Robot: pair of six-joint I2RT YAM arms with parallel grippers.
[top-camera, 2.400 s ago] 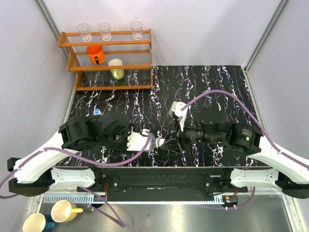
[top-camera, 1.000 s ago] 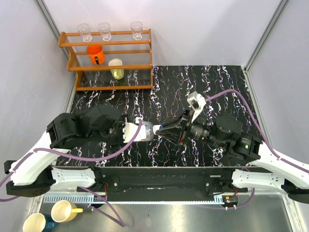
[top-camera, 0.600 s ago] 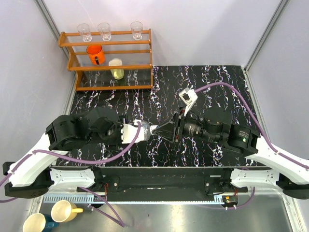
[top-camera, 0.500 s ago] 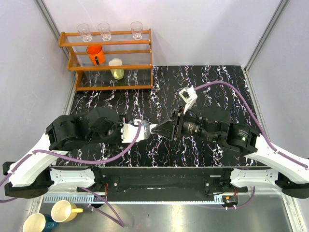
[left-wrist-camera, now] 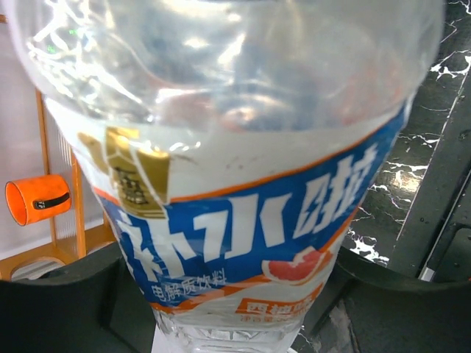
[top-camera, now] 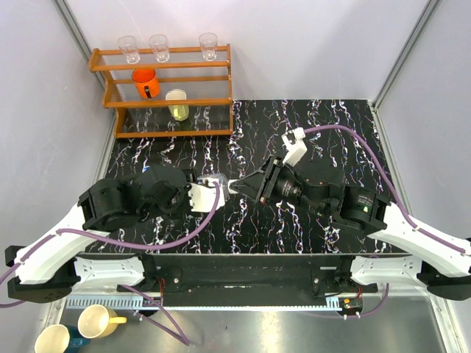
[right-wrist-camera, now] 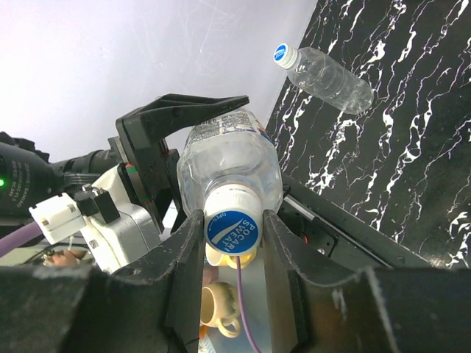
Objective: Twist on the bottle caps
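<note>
My left gripper (top-camera: 204, 193) is shut on the wider clear bottle (top-camera: 213, 184) and holds it lying level above the table, neck to the right. Its blue, white and orange label fills the left wrist view (left-wrist-camera: 235, 220), with my gripper (left-wrist-camera: 235, 327) round its lower body. My right gripper (right-wrist-camera: 232, 239) is shut on that bottle's white and blue cap (right-wrist-camera: 232, 226), which sits on the neck; the top view shows the gripper (top-camera: 237, 187) there too. The narrower bottle (right-wrist-camera: 327, 77) stands on the table with its cap (right-wrist-camera: 282, 53) on, seen in the right wrist view.
A wooden rack (top-camera: 165, 81) at the back left holds three clear glasses (top-camera: 159, 47), an orange cup (top-camera: 145, 82) and a yellow cup (top-camera: 177, 104). Two mugs (top-camera: 99, 321) stand below the table's near left edge. Purple cables loop over both arms.
Both arms have carried the bottle a little farther back. My right gripper has stayed closed on the cap and its wrist has turned.
</note>
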